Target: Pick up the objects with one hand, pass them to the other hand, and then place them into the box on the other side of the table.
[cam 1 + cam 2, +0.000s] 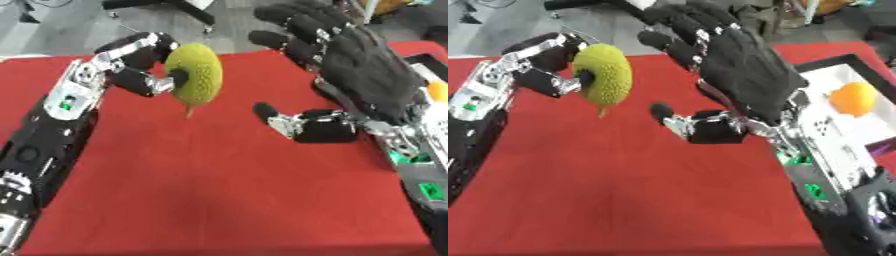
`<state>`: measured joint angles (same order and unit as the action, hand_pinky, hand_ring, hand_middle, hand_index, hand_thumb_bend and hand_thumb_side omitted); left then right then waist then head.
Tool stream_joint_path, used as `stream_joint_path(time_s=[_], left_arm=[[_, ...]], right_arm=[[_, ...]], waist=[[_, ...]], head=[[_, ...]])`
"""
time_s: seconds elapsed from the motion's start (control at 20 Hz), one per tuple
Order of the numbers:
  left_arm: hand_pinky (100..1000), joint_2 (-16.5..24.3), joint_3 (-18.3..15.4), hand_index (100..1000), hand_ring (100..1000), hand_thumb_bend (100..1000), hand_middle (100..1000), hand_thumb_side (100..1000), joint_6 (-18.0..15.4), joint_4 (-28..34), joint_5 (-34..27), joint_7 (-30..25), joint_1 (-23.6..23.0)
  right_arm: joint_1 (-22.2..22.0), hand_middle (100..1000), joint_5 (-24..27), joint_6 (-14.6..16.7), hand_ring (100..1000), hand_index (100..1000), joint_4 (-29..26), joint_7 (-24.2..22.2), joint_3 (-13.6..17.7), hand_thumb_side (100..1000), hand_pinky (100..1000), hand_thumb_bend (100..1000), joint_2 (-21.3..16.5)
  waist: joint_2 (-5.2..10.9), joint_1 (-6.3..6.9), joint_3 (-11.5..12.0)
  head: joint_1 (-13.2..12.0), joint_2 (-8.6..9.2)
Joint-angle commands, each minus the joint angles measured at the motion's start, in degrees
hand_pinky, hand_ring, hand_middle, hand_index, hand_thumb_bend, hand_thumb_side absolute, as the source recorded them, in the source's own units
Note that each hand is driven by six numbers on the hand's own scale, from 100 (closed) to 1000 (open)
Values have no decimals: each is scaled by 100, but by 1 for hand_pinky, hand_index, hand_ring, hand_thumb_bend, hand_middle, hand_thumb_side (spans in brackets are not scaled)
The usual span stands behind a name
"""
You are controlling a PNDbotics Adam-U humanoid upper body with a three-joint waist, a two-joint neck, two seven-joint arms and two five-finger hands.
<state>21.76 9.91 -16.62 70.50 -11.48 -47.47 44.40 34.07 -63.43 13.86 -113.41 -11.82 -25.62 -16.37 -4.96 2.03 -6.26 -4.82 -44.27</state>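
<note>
Passing a bumpy green fruit from one robot hand to the other, over the red desk.

Covering the whole work space, the red desk (pixel 219 200) is the biggest thing, and nothing lies on its middle part. Next comes the right robot hand (pixel 741 70), spread wide with straight fingers, palm turned to the fruit and near it, not touching; I think it waits like that to catch it. The white box (pixel 833 75) sits at the right edge of the desk, behind that arm, so the arm is in the way of it for now. The left robot hand (pixel 136 62) curls round the green fruit (pixel 196 74) and holds it up in the air, well above the desk, its little stem pointing down. An orange ball (pixel 854 98) already lies in the box.
</note>
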Motion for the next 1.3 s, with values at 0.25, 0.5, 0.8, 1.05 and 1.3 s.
stream_joint_path(time_s=[0.25,0.5,0.8,1.05,1.3], left_arm=[[597,-58,244,519,370,100,334,186,-49,561,-427,-450,203],[597,-106,481,519,370,100,334,187,170,837,-647,-450,233],[598,-182,756,519,369,100,334,189,366,1040,-791,-450,277],[598,-269,992,518,370,100,335,191,629,1147,-930,-450,296],[600,-319,1095,525,375,100,342,181,804,1227,-976,-450,298]], right_arm=[[134,944,223,-16,913,927,-96,-338,-130,396,929,320,-1],[139,947,233,-28,907,935,21,-461,-194,363,923,318,5],[144,938,106,-45,884,928,192,-454,-246,264,908,309,39],[140,877,-110,-106,791,901,452,-369,-287,130,834,267,95],[130,522,-240,-350,473,656,593,217,-271,100,598,100,127]], waist=[[58,2,37],[62,1,57],[71,-1,77],[68,2,89],[68,3,88]], head=[[118,15],[182,15],[228,15],[272,15],[293,15]])
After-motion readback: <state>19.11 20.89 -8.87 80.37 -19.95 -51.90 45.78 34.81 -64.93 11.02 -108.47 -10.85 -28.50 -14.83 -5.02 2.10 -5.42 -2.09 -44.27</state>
